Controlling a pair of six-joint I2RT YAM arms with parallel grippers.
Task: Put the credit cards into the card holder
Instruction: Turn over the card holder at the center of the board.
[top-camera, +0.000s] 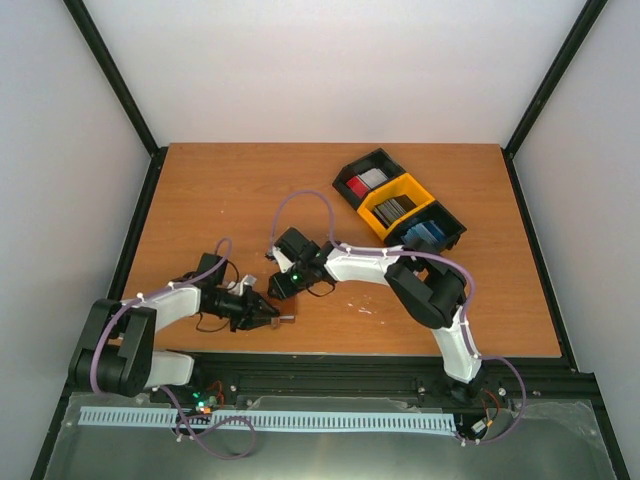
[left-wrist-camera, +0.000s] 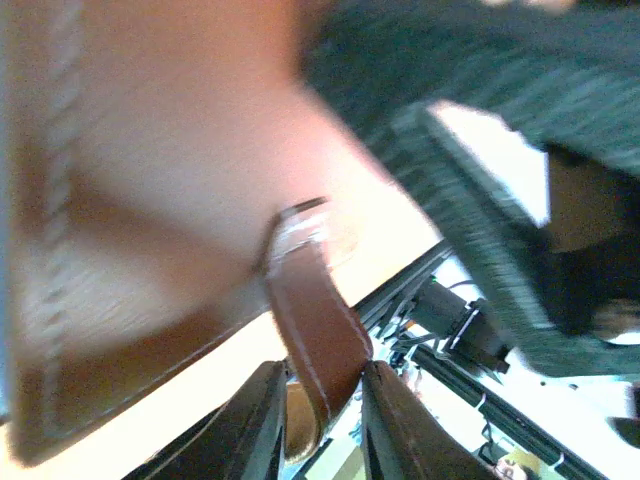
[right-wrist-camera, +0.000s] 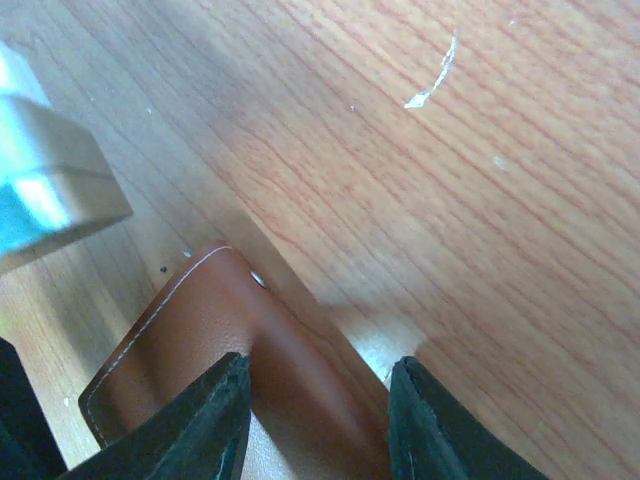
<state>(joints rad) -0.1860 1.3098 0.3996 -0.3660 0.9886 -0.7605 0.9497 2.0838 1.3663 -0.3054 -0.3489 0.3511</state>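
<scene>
Card holder inside both left pincer and right pincer.

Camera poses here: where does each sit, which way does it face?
Top external: above and behind the bases, looking down on the wooden table; left arm, right arm and black-and-yellow three-compartment tray show.
Left wrist: on the left arm, facing the brown leather card holder; left end effector pinches its tab strap.
Right wrist: on the right arm, facing the table; right end effector straddles the leather.
Shared: both wrist views show the card holder.
</scene>
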